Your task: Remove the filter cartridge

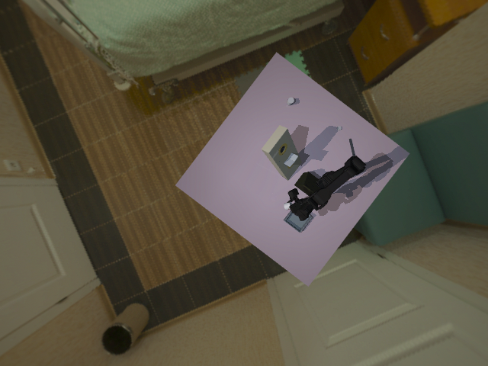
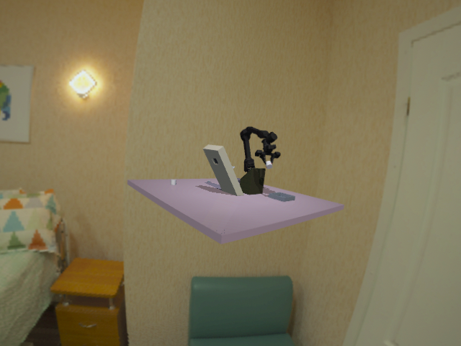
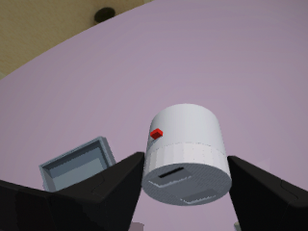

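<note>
The white round filter cartridge [image 3: 185,140] [image 2: 269,164] [image 1: 287,206] has a red nub on its side and two slots on its face. My gripper [image 3: 185,162] is shut on it, one finger at each side, and holds it in the air, tilted. The blue-grey tray [image 3: 44,169] [image 1: 293,226] [image 2: 289,200] lies on the table below; the cartridge is above and to one side of it, not over its floor in the wrist view. The grey service panel [image 1: 274,154] [image 2: 225,169] leans on the table with its round socket empty.
A dark block [image 1: 306,181] [image 2: 253,182] stands between the panel and the tray, close beside the arm. A small white cylinder [image 1: 290,101] [image 2: 173,182] stands on the far side of the panel. The table [image 1: 236,177] [image 2: 208,208] has open edges.
</note>
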Robot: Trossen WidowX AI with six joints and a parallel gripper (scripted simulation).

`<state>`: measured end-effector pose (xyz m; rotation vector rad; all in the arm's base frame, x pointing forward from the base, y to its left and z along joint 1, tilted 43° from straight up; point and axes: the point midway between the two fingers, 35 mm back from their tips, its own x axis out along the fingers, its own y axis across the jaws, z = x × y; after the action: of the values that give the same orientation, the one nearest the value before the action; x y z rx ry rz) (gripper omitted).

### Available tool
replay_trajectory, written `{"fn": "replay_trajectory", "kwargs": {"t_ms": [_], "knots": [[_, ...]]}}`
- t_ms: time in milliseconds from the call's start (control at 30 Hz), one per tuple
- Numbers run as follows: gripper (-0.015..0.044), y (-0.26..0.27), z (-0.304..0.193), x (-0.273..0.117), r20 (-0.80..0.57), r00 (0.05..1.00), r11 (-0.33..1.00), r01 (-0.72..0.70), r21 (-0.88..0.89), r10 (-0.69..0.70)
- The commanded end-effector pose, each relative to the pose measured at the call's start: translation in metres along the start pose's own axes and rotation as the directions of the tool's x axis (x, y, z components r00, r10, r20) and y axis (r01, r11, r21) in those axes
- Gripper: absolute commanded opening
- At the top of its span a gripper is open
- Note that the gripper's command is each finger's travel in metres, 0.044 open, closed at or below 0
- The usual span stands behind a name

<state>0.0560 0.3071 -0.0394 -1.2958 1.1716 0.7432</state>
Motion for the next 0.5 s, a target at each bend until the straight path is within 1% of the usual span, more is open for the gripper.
{"fn": "replay_trajectory", "kwargs": {"t_ms": [0,100,467], "knots": [[0.0000,0.005,0.000,0.002,0.004,1.000,0.999,-0.020,-0.031,0.020],[0.0000,0.011,-0.002,0.005,0.005,1.000,0.998,-0.029,-0.046,0.030],[0.0000,0.098,-0.047,0.051,-0.010,0.983,0.941,-0.177,-0.289,0.182]]}}
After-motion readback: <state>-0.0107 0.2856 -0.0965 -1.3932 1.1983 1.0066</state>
